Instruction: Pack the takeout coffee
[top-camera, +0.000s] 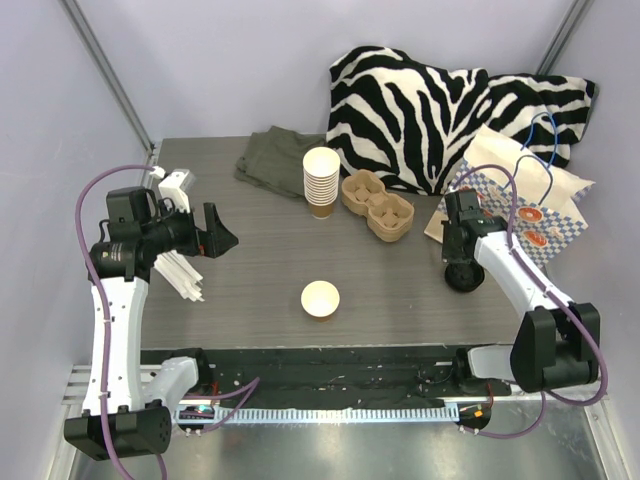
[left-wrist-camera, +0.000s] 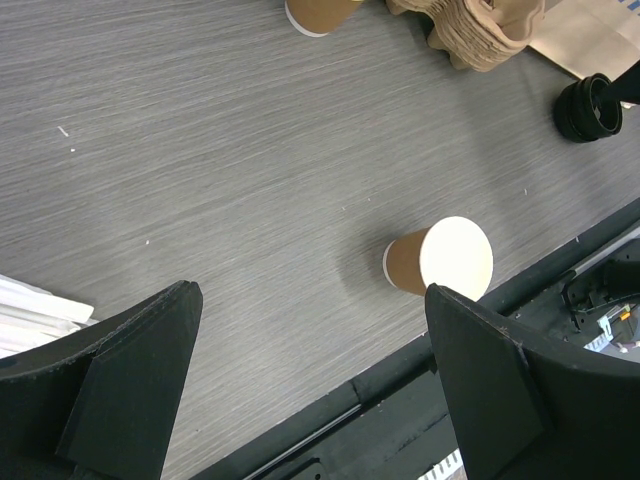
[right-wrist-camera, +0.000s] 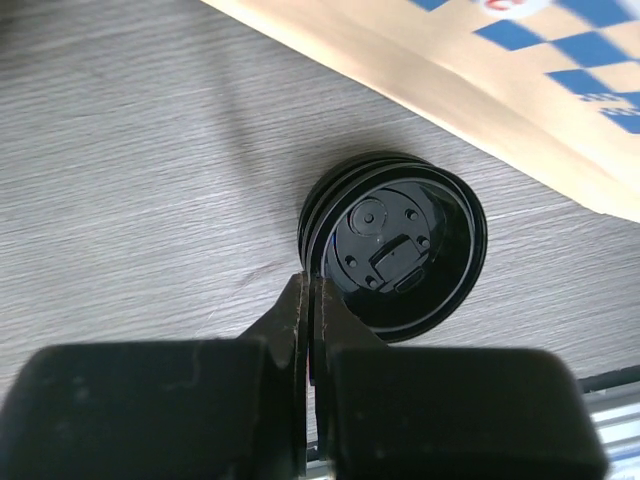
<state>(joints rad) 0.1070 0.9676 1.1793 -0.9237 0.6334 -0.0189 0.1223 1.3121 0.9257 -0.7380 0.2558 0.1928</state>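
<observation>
Paper cup (top-camera: 320, 298): brown body, pale rim, standing upright with its mouth open upward. It sits at the middle of the table (top-camera: 250, 290), towards the near edge, apart from everything else. From my left wrist it (left-wrist-camera: 440, 262) lies ahead, just beyond my right-hand finger (left-wrist-camera: 490, 380).

Stack of black lids (top-camera: 463, 275): on the right side of the table, well apart from the cup, just beside the near corner of the paper bag (top-camera: 530, 205). The top lid (right-wrist-camera: 400, 250) shows its ribbed inner face.

My right gripper (right-wrist-camera: 310, 285): jaws pressed together, with the tips at the near rim of the top lid. Whether the rim is caught between them, I cannot tell.

My left gripper (left-wrist-camera: 310, 300): jaws spread wide, holding nothing, raised above the left side of the table.

Surroundings: a tall stack of cups (top-camera: 321, 180) and a cardboard cup carrier (top-camera: 378, 205) stand towards the back. Behind them lie a green cloth (top-camera: 275, 155) and a zebra cushion (top-camera: 420, 110). White straws (top-camera: 180, 275) lie at the left edge.
</observation>
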